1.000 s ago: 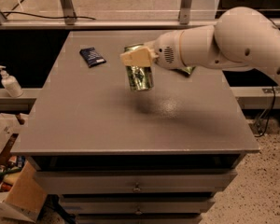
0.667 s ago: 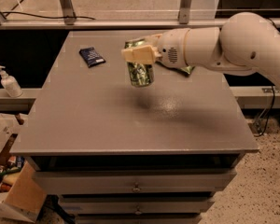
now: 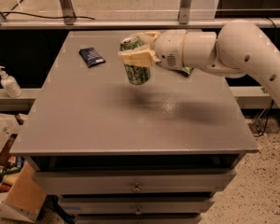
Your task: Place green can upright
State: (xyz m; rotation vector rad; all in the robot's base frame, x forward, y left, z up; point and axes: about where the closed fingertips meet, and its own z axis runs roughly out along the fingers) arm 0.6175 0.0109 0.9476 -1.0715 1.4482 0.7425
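The green can [image 3: 136,68] is a shiny green drink can with light markings and a silver top. It hangs nearly upright, tilted a little, just above the grey table [image 3: 84,120] near the middle back. My gripper [image 3: 139,48] reaches in from the right on a white arm and is shut on the can's upper part, with one cream finger [image 3: 135,57] across its front.
A small dark blue packet [image 3: 91,56] lies on the table at the back left. A bit of green [image 3: 187,71] shows behind the arm. A white pump bottle [image 3: 7,82] stands on a ledge to the left. Drawers sit below the tabletop.
The gripper and the can have shifted a little to the left and back, with the can staying held above the table.
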